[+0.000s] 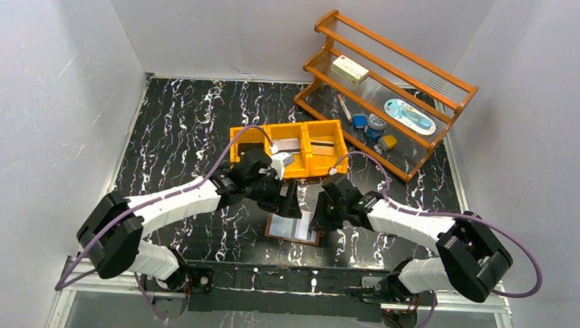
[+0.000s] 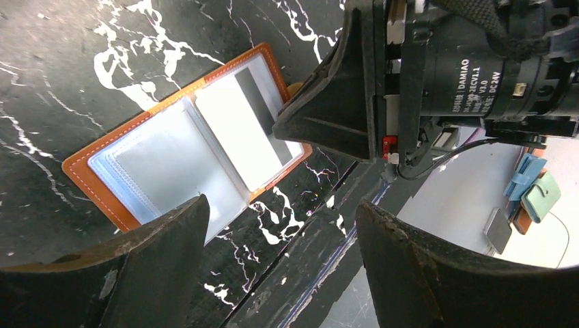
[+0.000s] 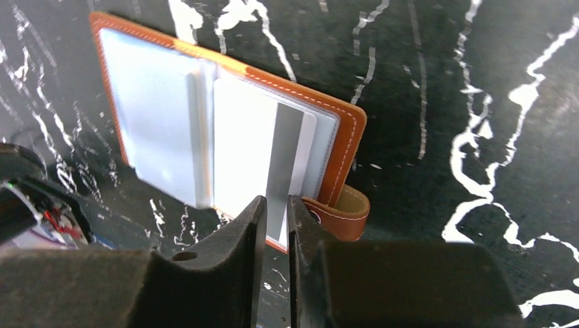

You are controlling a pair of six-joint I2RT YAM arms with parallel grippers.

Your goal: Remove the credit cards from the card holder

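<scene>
The card holder [image 3: 157, 123] lies open and flat on the black marbled tabletop [image 3: 444, 82], its clear sleeves facing up and its snap tab [image 3: 345, 212] sticking out at the near right corner. One silvery credit card [image 3: 252, 150] with a grey stripe sits in the right-hand sleeve. The sleeve on the left looks empty.

The right gripper [image 3: 273, 219] stands at the near edge of that right-hand page. Its jaws are drawn almost together, with only a slit between them, and the card's stripe runs straight toward the slit. I cannot tell whether the card's edge is nipped there or the tips merely bear down on it.

The left gripper [image 2: 280, 270] hangs just beside the holder's other long side with its jaws released and wide apart, holding nothing. The holder lies beyond their tips, not between them.

The left wrist view shows the right gripper's dark finger from the side, its tip meeting the bright page. The right wrist view hides that contact behind its own fingers.

The top view shows what neither wrist does. The holder lies near the tabletop's front edge, between the two arms. Just behind them stands an orange bin [image 1: 304, 124] with flat grey cards [image 1: 321, 145] in its compartments, and a wooden rack [image 1: 400, 53] sits at the far right.
</scene>
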